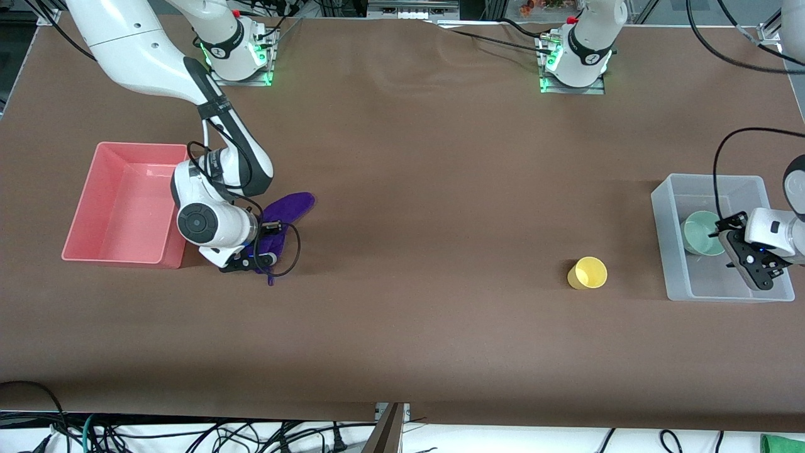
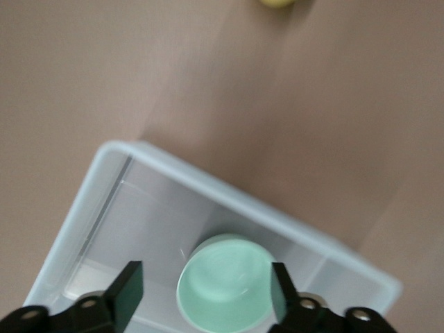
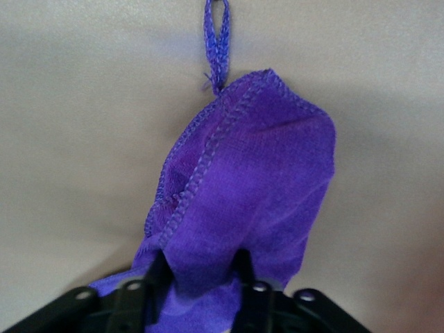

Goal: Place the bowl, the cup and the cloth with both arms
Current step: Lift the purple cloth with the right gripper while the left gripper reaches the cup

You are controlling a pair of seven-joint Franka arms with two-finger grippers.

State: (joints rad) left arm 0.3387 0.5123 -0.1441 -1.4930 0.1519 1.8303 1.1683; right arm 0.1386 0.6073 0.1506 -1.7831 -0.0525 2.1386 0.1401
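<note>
The pale green bowl [image 1: 701, 231] sits inside a clear plastic bin [image 1: 661, 245] at the left arm's end of the table. My left gripper [image 1: 747, 264] hovers over the bin, open and empty, with its fingers well above the bowl [image 2: 225, 281]. The yellow cup [image 1: 587, 273] stands upright on the table beside the bin; its edge shows in the left wrist view [image 2: 277, 3]. My right gripper [image 1: 255, 259] is closing on the purple cloth [image 1: 290, 207] beside the pink tray [image 1: 82, 214].
The pink tray is empty and stands at the right arm's end of the table. The cloth's thread loop [image 3: 216, 41] trails onto the brown table. The clear bin's rim [image 2: 111, 180] lies under the left gripper.
</note>
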